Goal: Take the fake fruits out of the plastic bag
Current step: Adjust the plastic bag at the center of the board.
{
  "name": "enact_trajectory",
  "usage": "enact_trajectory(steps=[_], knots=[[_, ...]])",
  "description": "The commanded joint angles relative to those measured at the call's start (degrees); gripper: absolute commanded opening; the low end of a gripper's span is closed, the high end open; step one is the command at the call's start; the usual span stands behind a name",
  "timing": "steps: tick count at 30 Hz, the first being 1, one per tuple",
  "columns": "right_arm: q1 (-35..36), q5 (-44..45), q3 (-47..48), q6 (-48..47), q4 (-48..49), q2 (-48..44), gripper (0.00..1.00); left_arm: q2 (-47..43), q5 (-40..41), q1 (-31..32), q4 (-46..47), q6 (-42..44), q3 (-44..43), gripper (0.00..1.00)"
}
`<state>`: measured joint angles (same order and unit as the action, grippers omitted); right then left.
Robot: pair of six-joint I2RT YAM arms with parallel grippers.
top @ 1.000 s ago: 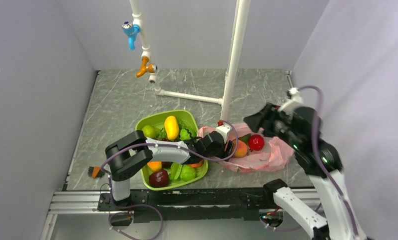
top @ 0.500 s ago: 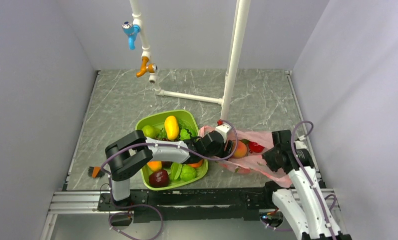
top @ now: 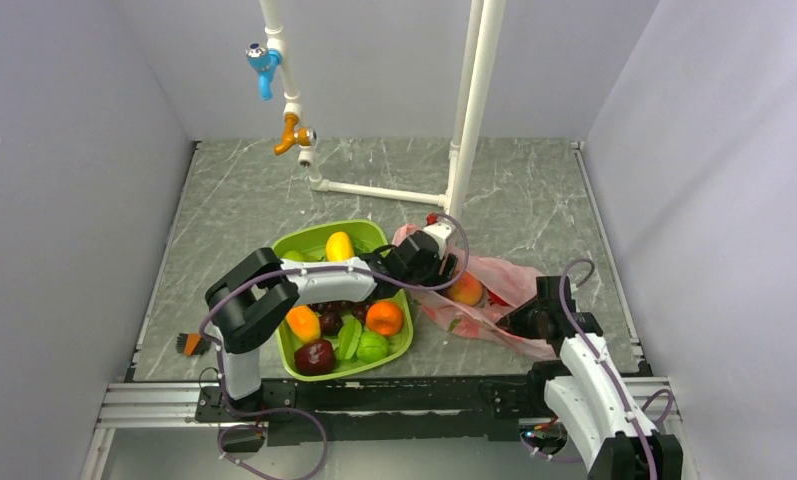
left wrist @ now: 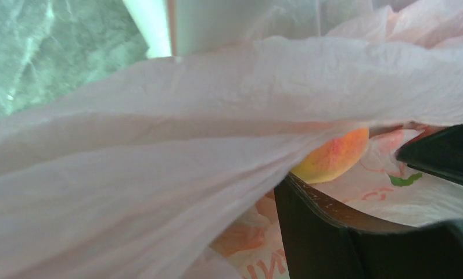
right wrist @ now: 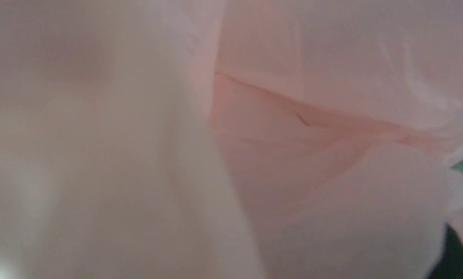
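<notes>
Standing by the tabletop (top: 234, 200), I see the left gripper (top: 439, 272) reaching over the green tray (top: 319, 232) into the mouth of the plastic bag (top: 509, 275). Its jaws are apart and empty, with the upper film draped across one finger, likely to keep the opening lifted. The peach (top: 465, 290) lies just inside, close ahead of the fingers. The right gripper (top: 527, 318) sits at the bag's near corner, probably to anchor it; whether it is clenched I cannot tell.
</notes>
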<state>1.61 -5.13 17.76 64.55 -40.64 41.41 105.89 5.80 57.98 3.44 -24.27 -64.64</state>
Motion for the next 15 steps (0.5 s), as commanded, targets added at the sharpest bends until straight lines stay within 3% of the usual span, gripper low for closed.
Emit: enact_trajectory(steps=[1,3,7,9,13,15], knots=[[0.41,-3.40,3.30,-12.40,2.72,-0.05,0.34,-1.68,-2.44,-1.72,-3.27,4.65,-4.64,0.72],[0.44,-3.39,5.55,-17.34,0.89,-0.98,0.38,-3.43,-6.07,-1.67,-5.81,5.88,-6.13,0.72],[1.02,-14.07,7.03,-23.93,2.38,-4.58,0.46,-7.24,-16.33,-1.71,-6.61,5.45,-7.89,0.73],[1.76,-15.17,8.66,-24.61,1.74,-7.40,0.53,-8.24,-20.10,-1.50,-8.45,5.13,-9.61,0.76],[3.98,-17.16,15.36,-29.20,0.13,-7.15,0.70,-10.21,-20.81,0.05,-9.85,4.93,-9.87,0.81],[4.98,-17.54,17.90,-29.43,-0.18,-7.14,0.74,-11.07,-19.29,0.72,-9.75,4.52,-9.06,0.81]])
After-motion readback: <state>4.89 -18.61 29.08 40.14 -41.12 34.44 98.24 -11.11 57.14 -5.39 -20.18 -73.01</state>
